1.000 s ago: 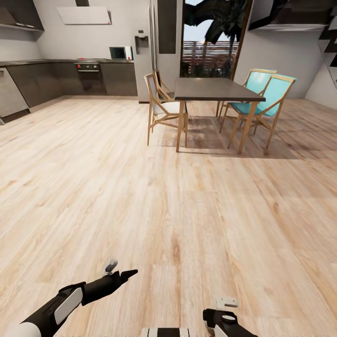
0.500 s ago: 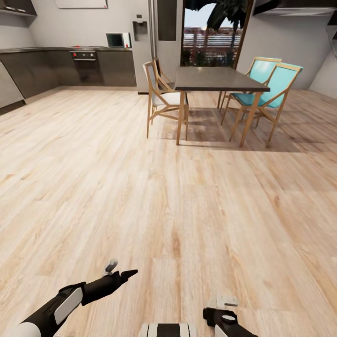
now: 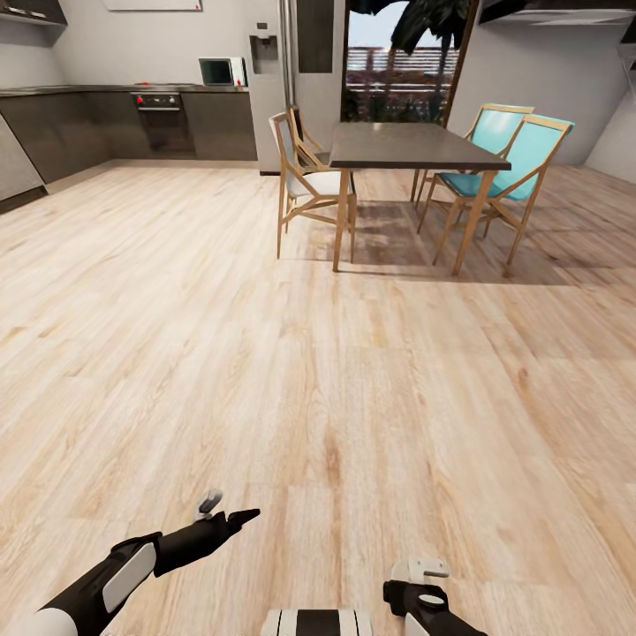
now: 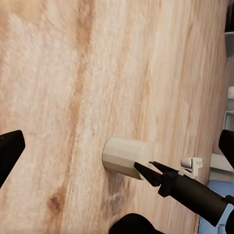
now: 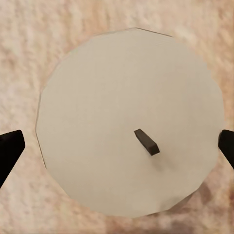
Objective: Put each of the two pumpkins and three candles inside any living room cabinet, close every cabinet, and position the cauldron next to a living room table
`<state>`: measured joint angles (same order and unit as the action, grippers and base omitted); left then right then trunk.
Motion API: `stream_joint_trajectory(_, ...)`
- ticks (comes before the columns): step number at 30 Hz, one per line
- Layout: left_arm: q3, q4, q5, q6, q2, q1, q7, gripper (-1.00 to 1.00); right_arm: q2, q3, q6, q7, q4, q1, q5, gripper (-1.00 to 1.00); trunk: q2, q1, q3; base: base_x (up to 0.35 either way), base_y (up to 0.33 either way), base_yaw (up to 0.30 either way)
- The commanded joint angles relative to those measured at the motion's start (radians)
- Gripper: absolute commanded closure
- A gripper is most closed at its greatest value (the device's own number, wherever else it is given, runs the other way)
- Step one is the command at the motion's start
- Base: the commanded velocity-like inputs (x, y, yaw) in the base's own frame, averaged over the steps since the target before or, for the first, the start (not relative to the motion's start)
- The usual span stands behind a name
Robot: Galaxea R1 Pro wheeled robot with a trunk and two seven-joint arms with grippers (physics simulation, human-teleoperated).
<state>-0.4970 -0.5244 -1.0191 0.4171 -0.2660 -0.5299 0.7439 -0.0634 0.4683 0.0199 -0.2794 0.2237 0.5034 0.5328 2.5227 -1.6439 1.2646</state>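
A pale wooden floor (image 3: 265,353) is seen stretching from the robot to a dark dining table (image 3: 411,146), which serves as the landmark. White-seated wooden chairs (image 3: 305,190) are set on one side of the table and turquoise chairs (image 3: 521,168) on the other. Beyond the table, a glass door (image 3: 397,66) is seen, and a dark kitchen counter (image 3: 115,88) with a microwave (image 3: 221,71) runs along the back wall, well apart from the table.

Well short of the table, at the near edge of the head view, the left claw (image 3: 238,517) is held over the floor; its fingers (image 4: 9,151) are shown spread wide, with nothing between them. The right claw (image 3: 420,574) is seen nearby, on the turquoise-chair side of the left one.

A cream candle (image 5: 131,122) with a short dark wick (image 5: 146,142) is seen end-on in the right wrist view, between the widely parted fingertips (image 5: 9,148) of the right claw, which flank it without touching. In the left wrist view the same candle (image 4: 124,157) is seen standing on the floor, far from the table.
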Motion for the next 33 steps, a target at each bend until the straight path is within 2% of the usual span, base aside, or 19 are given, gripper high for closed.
stream_joint_trajectory(1,-0.005,0.000,-0.011,0.008,-0.001,-0.001,0.000,-1.00,0.001,0.010,0.003,-0.004,0.002,0.000,0.021,-1.00,0.000,0.000,0.001,0.000,0.000,0.000)
stream_joint_trajectory(17,-0.005,0.000,-0.010,0.008,-0.001,-0.001,0.000,-1.00,0.001,0.010,0.003,-0.004,0.002,0.000,0.021,-1.00,0.000,0.000,0.001,0.010,0.000,0.000)
stream_joint_trajectory(18,-0.005,0.000,-0.010,0.008,-0.001,-0.001,0.000,-1.00,0.001,0.010,0.003,-0.004,0.002,0.000,0.021,1.00,0.000,0.000,0.001,0.000,0.000,0.000)
stream_joint_trajectory(33,-0.005,0.000,-0.010,0.008,-0.001,-0.001,0.000,-1.00,0.001,0.010,0.003,-0.004,0.002,0.000,0.021,1.00,0.000,0.000,0.001,0.000,0.000,0.000)
